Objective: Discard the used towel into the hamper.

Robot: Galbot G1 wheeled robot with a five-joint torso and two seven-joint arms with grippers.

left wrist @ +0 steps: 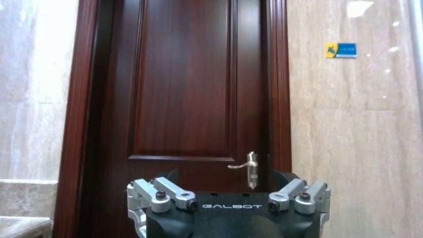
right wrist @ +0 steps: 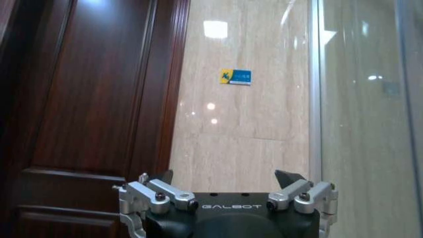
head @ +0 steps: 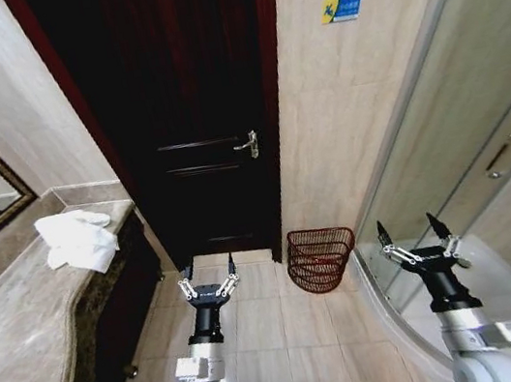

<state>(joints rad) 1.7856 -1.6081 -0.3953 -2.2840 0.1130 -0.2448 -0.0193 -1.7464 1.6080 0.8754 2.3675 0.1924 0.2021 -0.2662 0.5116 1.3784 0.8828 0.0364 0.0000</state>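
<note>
Because nothing has been picked up yet, you have both arms held low and forward with empty jaws: the left gripper sits at lower centre of the head view with its fingers spread apart over the floor tiles, and the right gripper at lower right is spread the same way, close to the curved glass shower screen.

Your crumpled white cloth towel lies at middle left of the frame on the beige marble vanity counter, near the counter's far end and well apart from either gripper. It rests loosely in a heap, so I judge it will sag and trail when lifted.

You can see the small round reddish-brown open-weave wicker hamper just right of centre, standing on the floor against the pale tiled wall beside the dark wooden door. Its mouth looks open and tipped a little toward you, which should suit a drop from above.

Since the towel is on your left, the left arm seems the natural one for the reach.
</note>
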